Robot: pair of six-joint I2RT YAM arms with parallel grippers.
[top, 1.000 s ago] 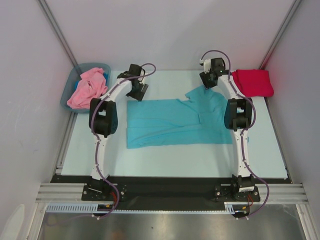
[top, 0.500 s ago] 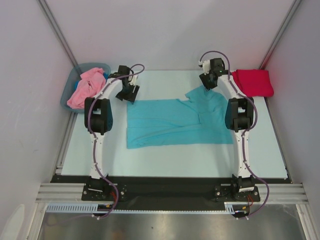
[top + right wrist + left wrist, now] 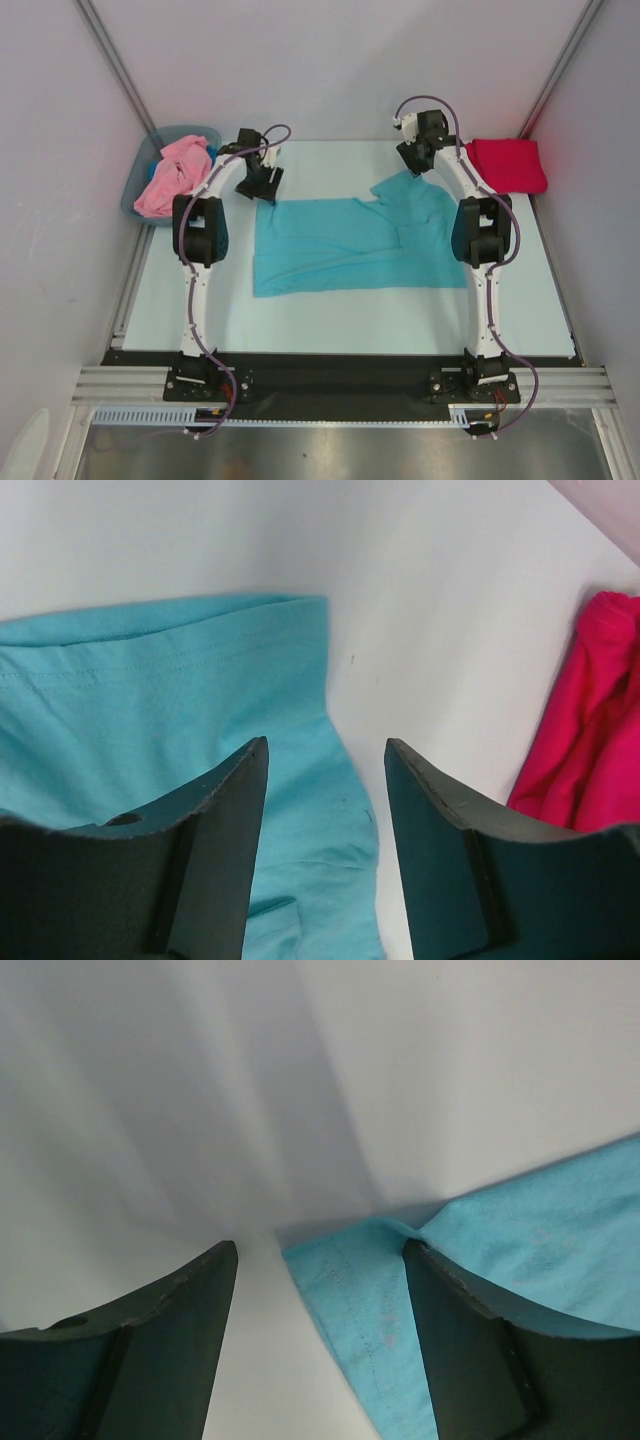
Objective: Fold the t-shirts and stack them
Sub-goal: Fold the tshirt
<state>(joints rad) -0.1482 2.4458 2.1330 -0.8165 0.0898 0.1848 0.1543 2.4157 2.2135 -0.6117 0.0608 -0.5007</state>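
Three shirts: teal shirt (image 3: 350, 245) flat on the desk (image 3: 350, 320); red shirt (image 3: 510, 165) right of it; pink shirt (image 3: 175, 175) left of it, in the one bin (image 3: 185, 130); left hand (image 3: 257, 187) and right hand (image 3: 413, 162) at its far corners, both spread, pinching nothing.

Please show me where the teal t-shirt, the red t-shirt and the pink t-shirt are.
teal t-shirt (image 3: 340, 245), top view, middle of its body.
red t-shirt (image 3: 510, 165), top view, centre of the cloth.
pink t-shirt (image 3: 177, 176), top view, middle of the heap.
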